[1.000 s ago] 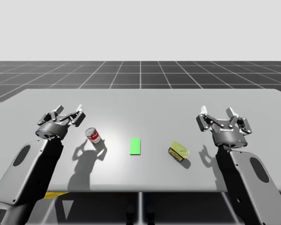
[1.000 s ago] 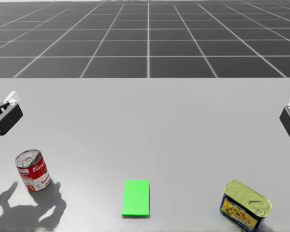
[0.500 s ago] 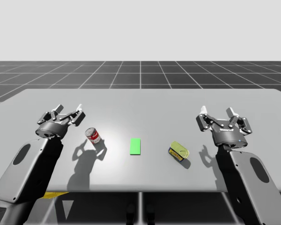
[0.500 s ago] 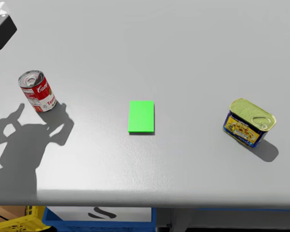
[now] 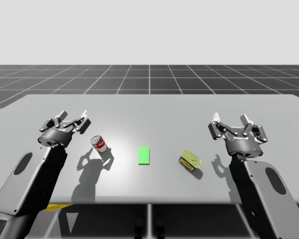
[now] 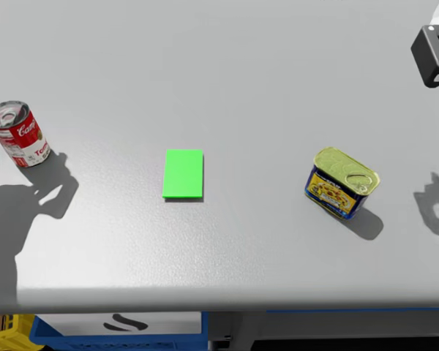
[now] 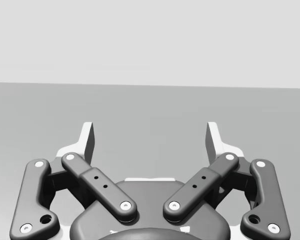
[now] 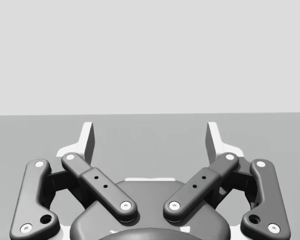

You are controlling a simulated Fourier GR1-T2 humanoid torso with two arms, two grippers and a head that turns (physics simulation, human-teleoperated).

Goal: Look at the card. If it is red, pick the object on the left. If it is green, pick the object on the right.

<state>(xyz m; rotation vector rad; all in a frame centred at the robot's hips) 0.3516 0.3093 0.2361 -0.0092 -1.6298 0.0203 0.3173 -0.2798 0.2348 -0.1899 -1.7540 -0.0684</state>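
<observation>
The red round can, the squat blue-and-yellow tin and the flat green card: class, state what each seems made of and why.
The red round can: likely metal, from its grey ringed lid; red-and-white printed side. The squat blue-and-yellow tin: likely metal, dull gold top with what looks like a pull tab. The flat green card: thin, matte, uniform; paper or plastic, cannot tell.

The red and white round can (image 6: 18, 135) carries white script lettering on its red band, partly turned out of sight round the curve. The blue and yellow box-shaped can (image 6: 342, 183) has a printed label on its side, too small to make out. Below the table's (image 6: 241, 73) front edge, a white panel (image 6: 168, 323) bears a black curved mark (image 6: 124, 322) that reads as no clear word.
</observation>
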